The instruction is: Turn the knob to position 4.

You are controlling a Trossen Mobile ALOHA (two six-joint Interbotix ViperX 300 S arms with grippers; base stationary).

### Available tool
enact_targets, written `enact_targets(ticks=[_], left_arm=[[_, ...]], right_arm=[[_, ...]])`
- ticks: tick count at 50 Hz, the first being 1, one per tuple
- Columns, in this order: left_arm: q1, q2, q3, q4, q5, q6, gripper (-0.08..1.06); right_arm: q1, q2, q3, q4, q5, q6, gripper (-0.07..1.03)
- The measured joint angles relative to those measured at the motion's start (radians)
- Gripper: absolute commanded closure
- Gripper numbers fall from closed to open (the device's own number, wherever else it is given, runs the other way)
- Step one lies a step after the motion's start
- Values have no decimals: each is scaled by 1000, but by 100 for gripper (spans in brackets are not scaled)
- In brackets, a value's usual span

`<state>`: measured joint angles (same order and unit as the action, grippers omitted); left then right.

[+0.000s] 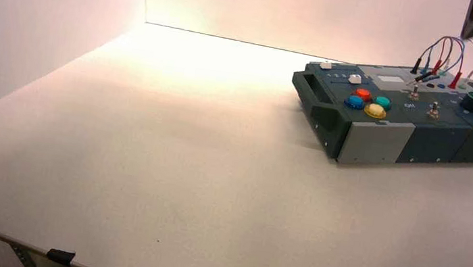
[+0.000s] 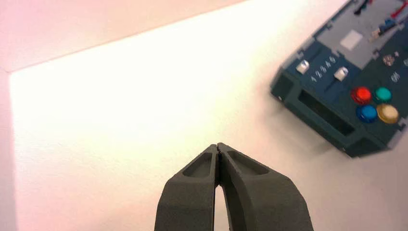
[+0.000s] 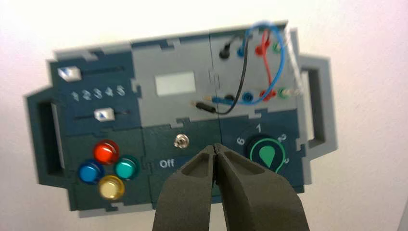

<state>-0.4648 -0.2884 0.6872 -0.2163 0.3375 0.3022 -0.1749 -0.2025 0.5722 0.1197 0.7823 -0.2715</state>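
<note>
While the right gripper is hanging closed above the box, the knob is sitting just beside its tips; the left gripper, closed, is idling well apart.

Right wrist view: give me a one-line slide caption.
Right gripper, fingers shut, hovers above the box beside the green knob.

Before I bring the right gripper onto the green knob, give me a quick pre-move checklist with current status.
1. Knob in right wrist view, unobstructed: ok.
2. Right gripper over the box, not yet on the knob: ok.
3. Right gripper open enough to take the knob: not ok, fingertips are together.
4. Pointer on 4: unclear, it points down; the 4 mark is hidden.
5. Wires away from the knob: ok.
6. Left gripper shut, away from the box: ok.
</note>
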Motion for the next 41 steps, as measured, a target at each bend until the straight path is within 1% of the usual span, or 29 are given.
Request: enact_targets(ticks=[3, 9, 21, 29, 41], left_arm=[[8, -11, 6, 2, -6, 2, 101], [44, -31, 9, 3, -9, 2, 101], [48, -34, 9, 8, -3, 2, 101], [48, -34, 9, 18, -5, 2, 101], [52, -32, 9, 20, -2, 3, 101]], right_arm=[[-2, -29, 6, 8, -14, 0, 98], [2, -81, 17, 25, -29, -2, 98], [5, -78, 17, 32, -29, 0, 98], [5, -78, 17, 31, -28, -2, 98], [5, -75, 18, 34, -21, 0, 98]])
